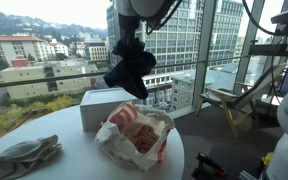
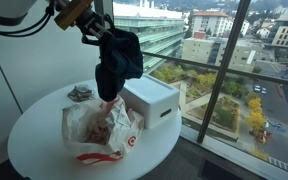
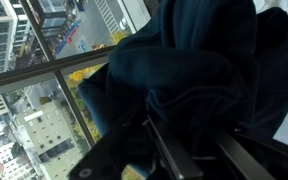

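Observation:
My gripper [image 1: 134, 42] is shut on a dark navy cloth [image 1: 131, 68] and holds it in the air above the round white table [image 1: 79, 155]. The cloth hangs down from the fingers in both exterior views, also [image 2: 117, 60]. It hangs over a white and red plastic bag [image 1: 134, 133], seen too in an exterior view [image 2: 102, 128]. In the wrist view the dark cloth [image 3: 194, 70] fills most of the picture.
A white box [image 1: 104, 105] stands on the table behind the bag, also [image 2: 151, 102]. A crumpled grey cloth [image 1: 26, 155] lies near the table's edge, also [image 2: 80, 94]. Glass windows surround the table. A wooden chair [image 1: 224, 105] stands on the floor nearby.

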`<state>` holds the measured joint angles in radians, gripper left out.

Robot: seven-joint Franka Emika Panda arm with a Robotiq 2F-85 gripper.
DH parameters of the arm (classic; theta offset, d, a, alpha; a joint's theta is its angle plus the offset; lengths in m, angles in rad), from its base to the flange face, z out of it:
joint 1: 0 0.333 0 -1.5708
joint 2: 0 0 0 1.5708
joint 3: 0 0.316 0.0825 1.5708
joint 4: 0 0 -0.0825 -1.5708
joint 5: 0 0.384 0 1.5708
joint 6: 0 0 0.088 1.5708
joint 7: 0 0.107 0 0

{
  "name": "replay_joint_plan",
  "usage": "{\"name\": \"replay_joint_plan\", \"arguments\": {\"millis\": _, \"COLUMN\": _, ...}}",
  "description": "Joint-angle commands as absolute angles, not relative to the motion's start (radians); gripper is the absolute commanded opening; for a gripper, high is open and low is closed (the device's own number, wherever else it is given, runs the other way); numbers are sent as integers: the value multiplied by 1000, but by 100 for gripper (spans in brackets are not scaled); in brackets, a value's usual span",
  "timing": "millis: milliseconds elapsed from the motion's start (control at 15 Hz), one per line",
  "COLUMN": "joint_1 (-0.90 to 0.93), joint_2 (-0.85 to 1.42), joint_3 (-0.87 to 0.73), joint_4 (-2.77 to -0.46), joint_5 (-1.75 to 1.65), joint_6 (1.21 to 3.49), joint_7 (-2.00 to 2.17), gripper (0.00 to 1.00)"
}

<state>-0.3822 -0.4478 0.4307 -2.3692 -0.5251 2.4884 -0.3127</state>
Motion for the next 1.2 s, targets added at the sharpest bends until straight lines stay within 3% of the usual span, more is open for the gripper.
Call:
{"name": "replay_joint_plan", "arguments": {"millis": 0, "joint_1": -155, "joint_2": -425, "joint_3": 243, "joint_4": -2385, "joint_5": -477, "joint_6": 2381, "joint_7": -343, "gripper": 3}}
{"name": "replay_joint_plan", "arguments": {"millis": 400, "joint_1": -19, "joint_2": -364, "joint_3": 115, "joint_4": -2407, "joint_5": -453, "joint_6": 2306, "joint_7": -328, "gripper": 3}}
{"name": "replay_joint_plan", "arguments": {"millis": 1133, "joint_1": 65, "joint_2": -409, "joint_3": 34, "joint_4": -2426, "joint_5": -296, "joint_6": 2164, "joint_7": -398, "gripper": 3}}
